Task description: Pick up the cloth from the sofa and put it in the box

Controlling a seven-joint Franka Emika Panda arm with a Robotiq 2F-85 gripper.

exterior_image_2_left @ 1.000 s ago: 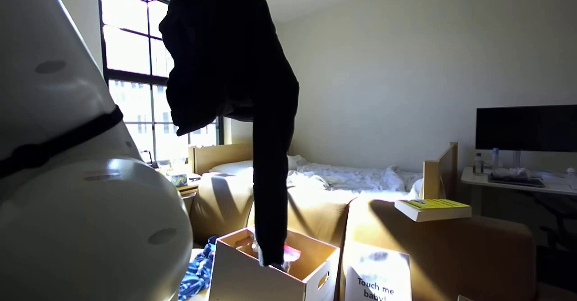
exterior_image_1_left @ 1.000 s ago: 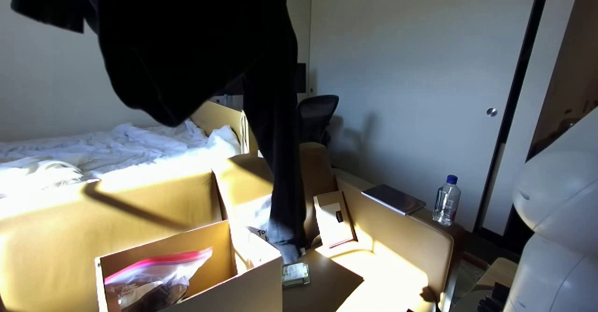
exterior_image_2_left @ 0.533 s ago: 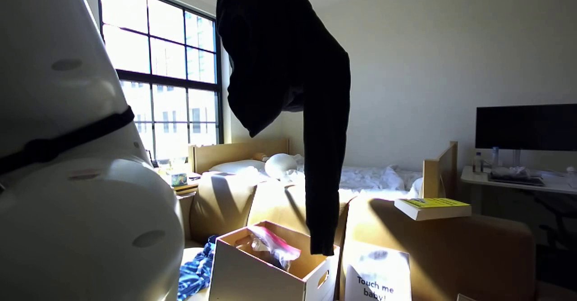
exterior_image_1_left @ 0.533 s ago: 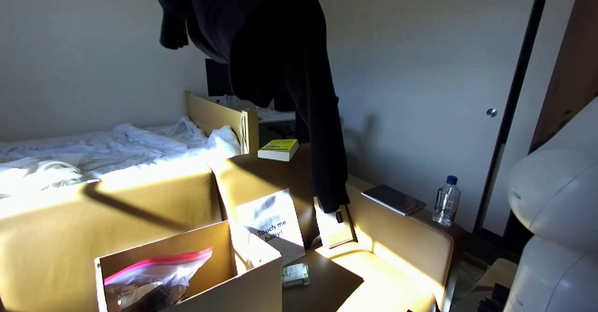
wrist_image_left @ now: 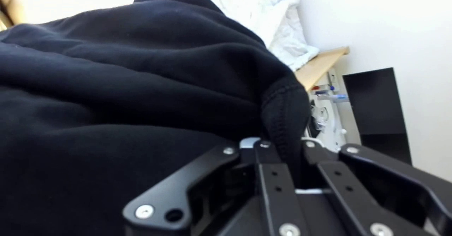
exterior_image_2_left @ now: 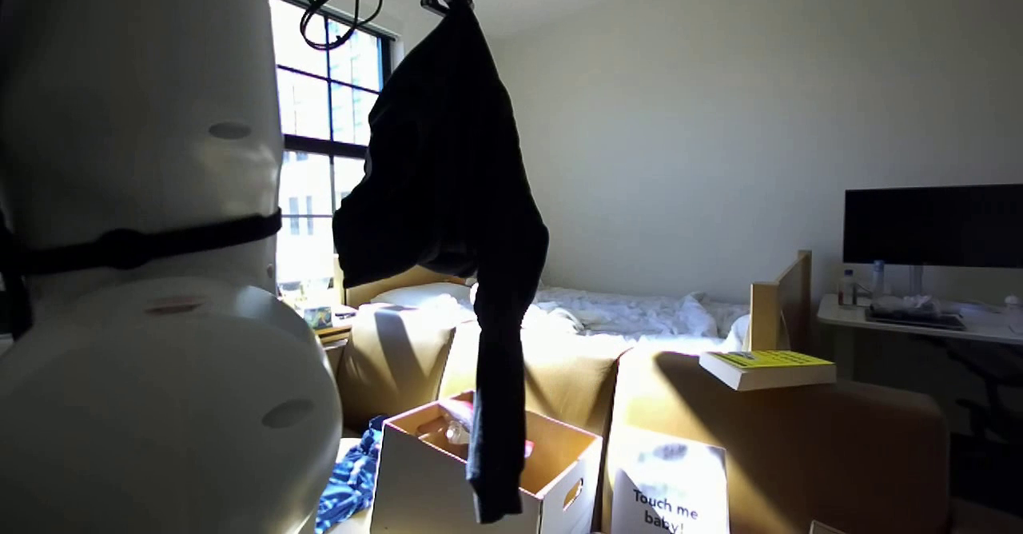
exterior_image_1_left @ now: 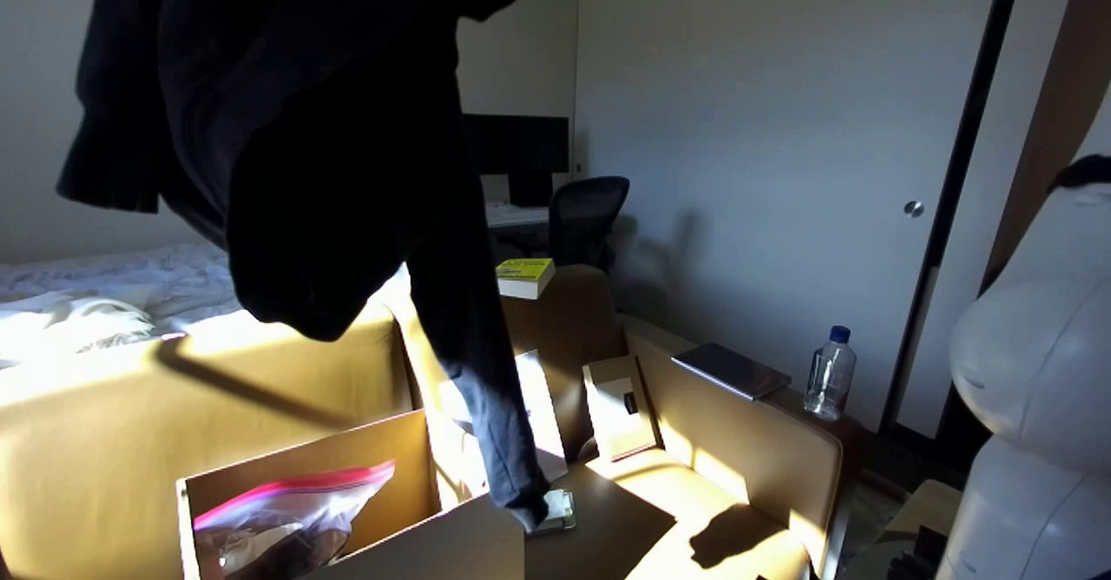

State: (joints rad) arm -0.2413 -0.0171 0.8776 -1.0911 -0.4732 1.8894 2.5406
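My hand [wrist_image_left: 286, 146] pinches the black long-sleeved top [exterior_image_2_left: 443, 174], one sleeve [exterior_image_2_left: 499, 406] in front of the cardboard box [exterior_image_2_left: 435, 490] by the bench's [exterior_image_2_left: 839, 446] back edge — carrying, I'd say; next, centre over the box and lower.

I've got both exterior views facing the sofa [exterior_image_2_left: 751, 422] from different angles, box [exterior_image_2_left: 435, 478] and bed [exterior_image_2_left: 767, 314] shared, wrist view tight over gripper [wrist_image_left: 287, 144] onto cloth [wrist_image_left: 159, 84].
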